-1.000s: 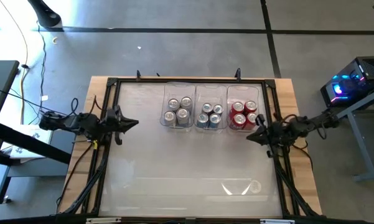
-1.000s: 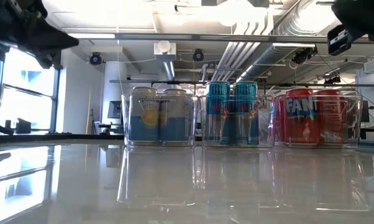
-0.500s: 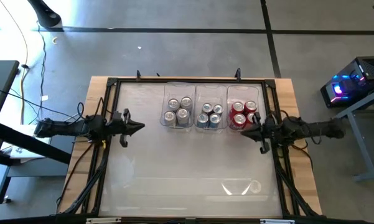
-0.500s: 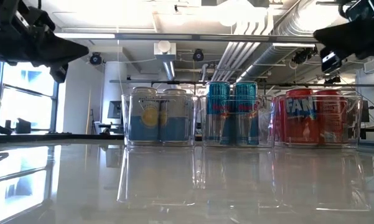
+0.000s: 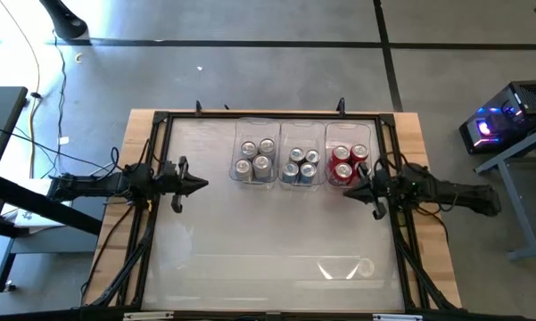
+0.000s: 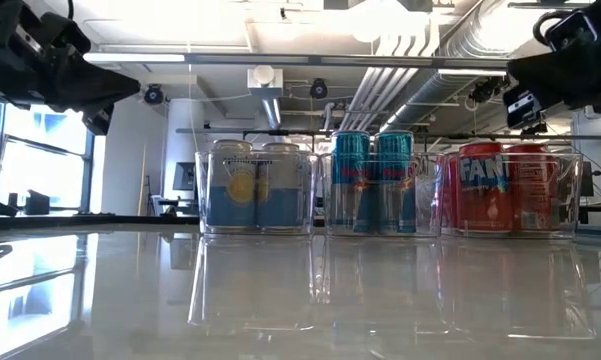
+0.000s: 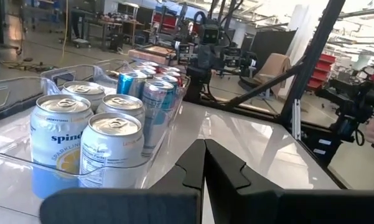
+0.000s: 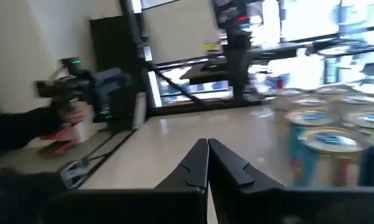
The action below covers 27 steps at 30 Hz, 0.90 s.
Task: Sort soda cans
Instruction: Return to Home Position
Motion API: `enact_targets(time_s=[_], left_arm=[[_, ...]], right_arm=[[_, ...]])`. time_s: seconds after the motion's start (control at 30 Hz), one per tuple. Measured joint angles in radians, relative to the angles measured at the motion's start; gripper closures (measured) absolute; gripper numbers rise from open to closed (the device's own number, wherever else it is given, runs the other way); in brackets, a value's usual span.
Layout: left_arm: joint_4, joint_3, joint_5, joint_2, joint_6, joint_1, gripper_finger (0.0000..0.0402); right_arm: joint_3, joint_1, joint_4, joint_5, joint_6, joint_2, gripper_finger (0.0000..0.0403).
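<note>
The soda cans stand upright in three clear bins in a row at the table's far middle. Silver-grey cans (image 5: 256, 157) fill the left bin, blue cans (image 5: 300, 166) the middle one, red cans (image 5: 347, 163) the right one, several in each. My left gripper (image 5: 203, 184) hovers shut to the left of the silver-grey cans (image 7: 87, 137), pointing right, above the table (image 6: 135, 85). My right gripper (image 5: 347, 190) hovers shut just in front of the red cans' bin, pointing left (image 6: 510, 72). Neither gripper holds anything.
The glossy white table top (image 5: 268, 241) lies bare in front of the bins, framed by black rails (image 5: 152, 223). A person's hand (image 8: 74, 112) holding a dark device shows beyond the table in the right wrist view.
My left gripper has moved a little toward the table's right and dipped slightly. My right gripper has dipped slightly, staying by the red cans' bin. Both stayed shut. The cans have not moved.
</note>
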Motion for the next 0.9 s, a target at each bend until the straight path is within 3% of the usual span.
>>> enact_targets(time_s=[0.27, 0.9], left_arm=[[0.002, 0.0, -0.018, 0.005, 0.052, 0.0, 0.0401], [0.003, 0.0, -0.026, 0.038, 0.102, 0.0, 0.0401]], right_arm=[[0.0, 0.0, -0.035, 0.241, -0.019, 0.0, 0.0403], [-0.001, 0.0, -0.037, 0.263, 0.027, 0.053, 0.0403]])
